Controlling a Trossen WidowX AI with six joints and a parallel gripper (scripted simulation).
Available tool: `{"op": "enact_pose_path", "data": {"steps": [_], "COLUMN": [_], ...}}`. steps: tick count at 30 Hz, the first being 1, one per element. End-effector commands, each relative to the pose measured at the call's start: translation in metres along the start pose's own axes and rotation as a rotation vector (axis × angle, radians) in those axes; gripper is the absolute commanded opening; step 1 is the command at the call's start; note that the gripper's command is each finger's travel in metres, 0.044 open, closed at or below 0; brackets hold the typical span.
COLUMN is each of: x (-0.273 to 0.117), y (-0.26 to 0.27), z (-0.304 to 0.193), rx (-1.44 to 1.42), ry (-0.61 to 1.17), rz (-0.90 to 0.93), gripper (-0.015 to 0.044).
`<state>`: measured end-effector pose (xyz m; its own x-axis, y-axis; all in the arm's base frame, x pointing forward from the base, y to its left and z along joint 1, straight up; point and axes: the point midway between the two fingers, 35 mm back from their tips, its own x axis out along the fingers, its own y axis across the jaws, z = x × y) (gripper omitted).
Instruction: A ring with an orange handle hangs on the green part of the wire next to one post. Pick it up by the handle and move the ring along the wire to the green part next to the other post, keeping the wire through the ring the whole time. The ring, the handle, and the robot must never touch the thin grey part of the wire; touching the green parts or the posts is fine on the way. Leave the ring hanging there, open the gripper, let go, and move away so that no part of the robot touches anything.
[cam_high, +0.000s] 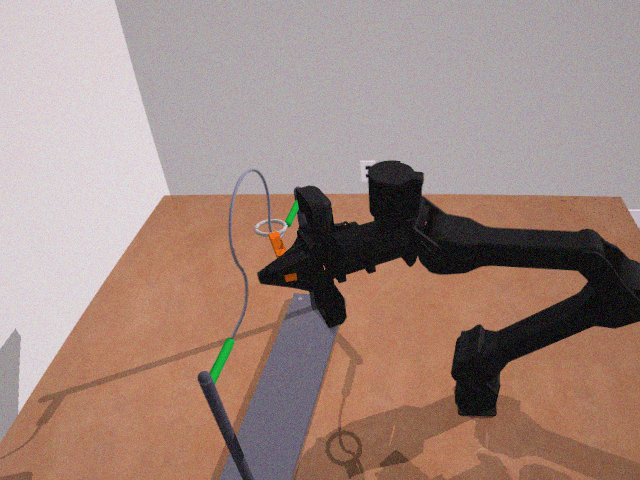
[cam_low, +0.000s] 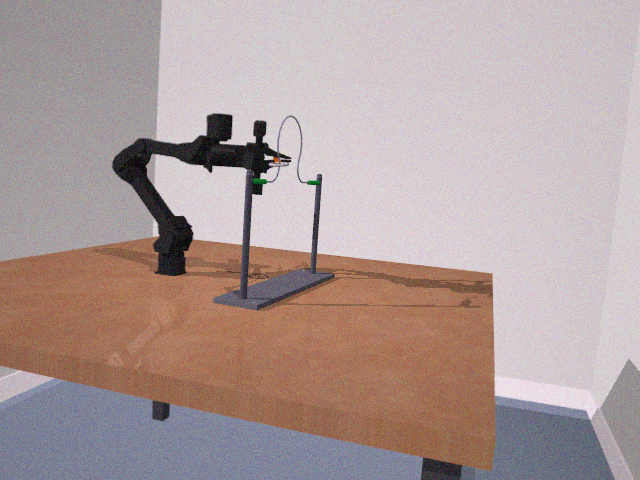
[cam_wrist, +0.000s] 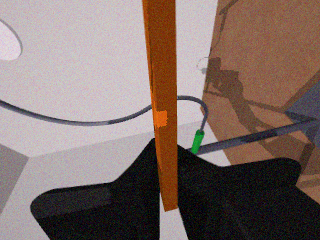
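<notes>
In the top view, the black jaws (cam_high: 263, 276) (cam_low: 289, 159) are closed down nearly all the way, pinching the slim orange bar-shaped handle (cam_high: 277, 243) (cam_low: 276, 160) (cam_wrist: 166, 75). The pale, thin round ring (cam_high: 256, 230) (cam_low: 279, 164) at its end lies nearly flat around the thin grey curved wire (cam_high: 231, 217) (cam_low: 278, 139) (cam_wrist: 90, 123), near the far green sleeve (cam_high: 292, 213) (cam_low: 313, 182) and low on the tall bend. Whether ring and wire touch, I cannot tell. The near green sleeve (cam_high: 222, 360) (cam_low: 260, 181) meets a dark grey round post (cam_high: 222, 418) (cam_low: 247, 237).

In the exterior view, two upright posts stand on a flat grey rectangular base (cam_high: 289, 382) (cam_low: 273, 290) on the brown wooden desk (cam_high: 129, 289) (cam_low: 310, 351) (cam_wrist: 260, 45). The ring sits above the level of both sleeves, beside the wire's rising stretch.

In the wrist view, the handle runs upright between the jaws, crossing in front of the wire; one green sleeve (cam_wrist: 198, 142) shows just beside it.
</notes>
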<state>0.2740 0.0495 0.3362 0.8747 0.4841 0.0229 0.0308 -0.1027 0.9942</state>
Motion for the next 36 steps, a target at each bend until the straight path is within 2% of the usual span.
{"op": "enact_pose_path", "data": {"steps": [1, 19, 36], "x": [-0.001, -0.006, -0.007], "y": [0.011, 0.043, 0.044], "z": [0.0, 0.004, 0.005], "rx": [0.035, 0.16, 0.042], "ry": [0.007, 0.017, 0.009], "rz": [0.029, 0.085, -0.013], "gripper": [-0.015, -0.015, -0.015]}}
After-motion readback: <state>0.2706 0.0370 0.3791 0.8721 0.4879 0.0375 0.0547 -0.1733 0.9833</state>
